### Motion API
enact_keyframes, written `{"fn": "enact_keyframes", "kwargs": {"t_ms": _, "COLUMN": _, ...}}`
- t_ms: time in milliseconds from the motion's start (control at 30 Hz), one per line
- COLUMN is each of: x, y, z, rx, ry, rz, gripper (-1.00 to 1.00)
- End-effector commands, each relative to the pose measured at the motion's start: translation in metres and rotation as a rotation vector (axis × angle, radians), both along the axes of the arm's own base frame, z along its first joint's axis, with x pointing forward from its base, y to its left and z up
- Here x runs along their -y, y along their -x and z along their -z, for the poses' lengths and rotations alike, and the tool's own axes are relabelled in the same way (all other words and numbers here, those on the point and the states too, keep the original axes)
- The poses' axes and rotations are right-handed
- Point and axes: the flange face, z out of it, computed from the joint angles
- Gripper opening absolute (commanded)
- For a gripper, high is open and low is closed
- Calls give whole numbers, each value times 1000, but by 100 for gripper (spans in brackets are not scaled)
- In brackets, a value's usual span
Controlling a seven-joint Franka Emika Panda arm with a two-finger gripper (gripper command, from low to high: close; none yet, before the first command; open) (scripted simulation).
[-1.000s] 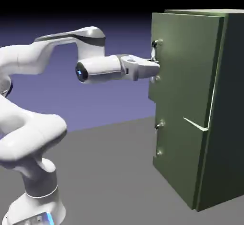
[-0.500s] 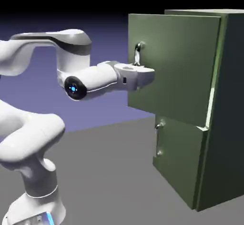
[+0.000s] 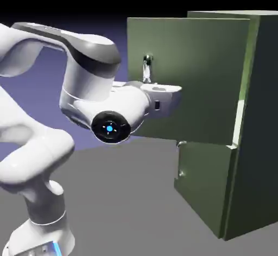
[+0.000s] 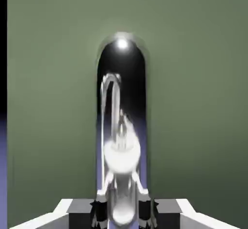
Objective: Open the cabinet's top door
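Beyond the gripper (image 4: 124,216), filling most of the hand view, is the flat olive-green face of the top door (image 3: 190,81). Between the two fingertips, at that view's bottom edge, runs the door's shiny vertical handle (image 3: 147,69); the gripper is closed on it. Above the fingertips in the hand view, the handle's polished surface mirrors a bright, pale shape. The top door stands open, swung out from the cabinet (image 3: 259,125), with a pale strip (image 3: 239,122) showing along its edge on the exterior view's right. Below the gripper is the shorter lower door (image 3: 203,181), shut, its own silver handle (image 3: 179,160) upright near the side toward the exterior view's left.
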Motion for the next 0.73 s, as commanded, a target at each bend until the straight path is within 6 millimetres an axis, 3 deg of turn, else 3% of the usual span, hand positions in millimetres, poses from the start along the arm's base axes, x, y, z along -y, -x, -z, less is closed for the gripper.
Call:
{"fn": "enact_keyframes", "kwargs": {"t_ms": 0, "x": 8, "y": 0, "z": 0, "rx": 0, "ry": 0, "rz": -27, "gripper": -100}}
{"fn": "enact_keyframes", "kwargs": {"t_ms": 267, "x": 69, "y": -6, "z": 0, "rx": 0, "ry": 0, "rz": -244, "gripper": -100}}
{"fn": "enact_keyframes", "kwargs": {"t_ms": 633, "x": 140, "y": -31, "z": 0, "rx": 0, "ry": 0, "rz": -507, "gripper": -100}}
{"fn": "enact_keyframes", "kwargs": {"t_ms": 667, "x": 140, "y": -31, "z": 0, "rx": 0, "ry": 0, "rz": -507, "gripper": 100}}
{"fn": "enact_keyframes", "kwargs": {"t_ms": 700, "x": 140, "y": -31, "z": 0, "rx": 0, "ry": 0, "rz": -507, "gripper": 100}}
